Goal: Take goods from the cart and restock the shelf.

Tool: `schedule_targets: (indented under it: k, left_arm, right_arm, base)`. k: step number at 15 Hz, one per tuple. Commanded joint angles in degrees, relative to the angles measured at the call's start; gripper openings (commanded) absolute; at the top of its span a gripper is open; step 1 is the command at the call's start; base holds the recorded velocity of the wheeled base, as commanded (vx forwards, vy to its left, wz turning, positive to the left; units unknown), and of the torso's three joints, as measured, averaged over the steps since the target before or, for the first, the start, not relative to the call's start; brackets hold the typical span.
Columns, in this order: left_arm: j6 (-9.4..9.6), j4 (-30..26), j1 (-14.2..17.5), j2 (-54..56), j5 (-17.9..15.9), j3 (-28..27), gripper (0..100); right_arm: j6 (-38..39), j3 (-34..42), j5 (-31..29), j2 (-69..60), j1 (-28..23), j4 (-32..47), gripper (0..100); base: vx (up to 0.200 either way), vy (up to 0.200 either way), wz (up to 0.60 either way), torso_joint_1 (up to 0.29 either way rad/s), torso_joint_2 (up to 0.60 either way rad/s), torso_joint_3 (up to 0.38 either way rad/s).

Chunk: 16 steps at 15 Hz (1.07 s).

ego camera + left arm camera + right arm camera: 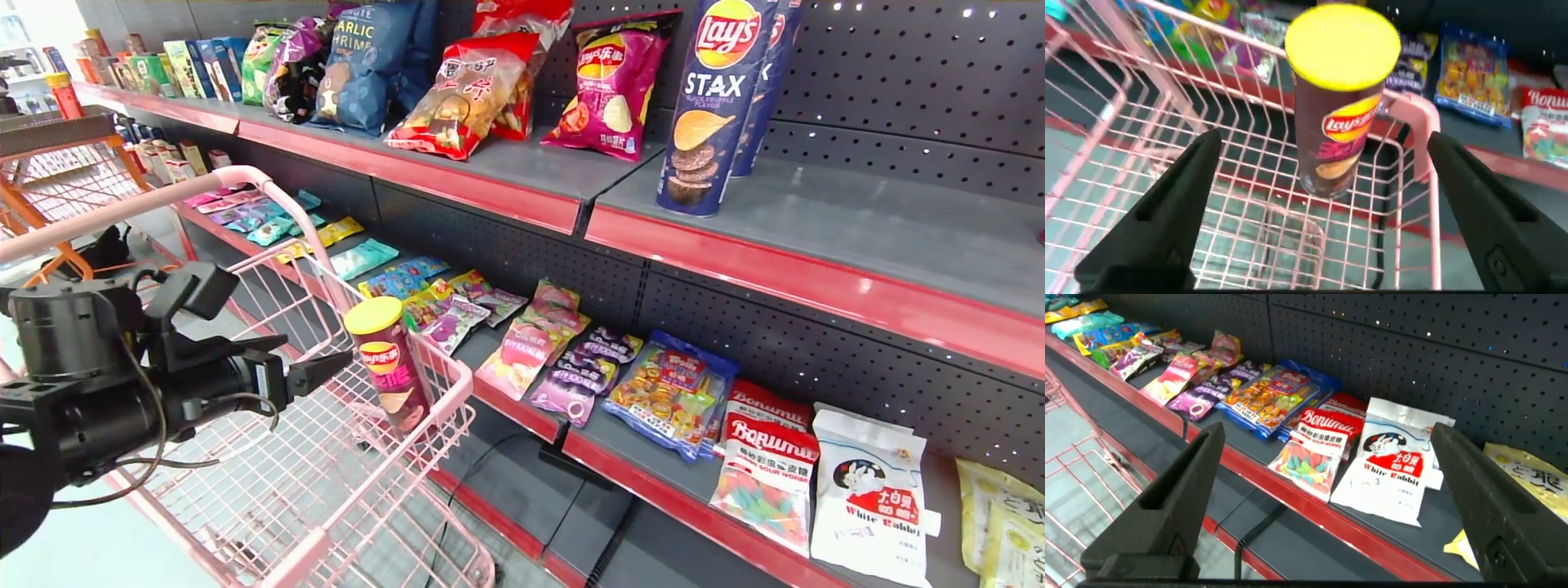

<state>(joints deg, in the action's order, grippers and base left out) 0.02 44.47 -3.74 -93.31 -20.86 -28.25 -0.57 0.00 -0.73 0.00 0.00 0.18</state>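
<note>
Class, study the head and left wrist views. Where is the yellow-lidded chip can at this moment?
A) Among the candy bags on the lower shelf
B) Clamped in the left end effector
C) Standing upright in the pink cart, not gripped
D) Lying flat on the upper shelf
C: the chip can stands upright in a corner of the pink cart, and the left end effector is open, its fingers clear of the can.

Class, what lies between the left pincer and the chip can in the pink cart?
Only air above the cart wire; the left wrist view shows the left pincer clear of the chip can.
</note>
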Motion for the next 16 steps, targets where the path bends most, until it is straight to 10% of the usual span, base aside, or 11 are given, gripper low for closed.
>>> schedule_targets:
  k: [1, 14, 15, 16]
  left_arm:
    - [0.15, 0.00, -1.18, -6.54, -0.59, -1.81, 100]
    - [0.24, 7.30, -5.84, -21.83, -0.59, -10.60, 100]
    - [0.24, 7.30, -6.19, -22.09, -0.32, -11.13, 0]
    - [0.24, 7.30, -6.10, -22.09, -0.41, -11.13, 0]
  right_arm:
    - [0.05, 0.00, 0.03, 0.00, 0.00, -0.01, 100]
    - [-0.13, 0.00, 0.03, 0.00, 0.00, -0.01, 100]
    - [-0.22, 0.00, 0.03, 0.00, 0.00, -0.01, 100]
    - [-0.13, 0.00, 0.03, 0.09, 0.00, -0.01, 100]
  base:
    - [0.000, 0.000, 0.00, 0.000, 0.00, 0.000]
    - [0.000, 0.000, 0.00, 0.000, 0.00, 0.000]
    - [0.000, 0.000, 0.00, 0.000, 0.00, 0.000]
    - [0.000, 0.000, 0.00, 0.000, 0.00, 0.000]
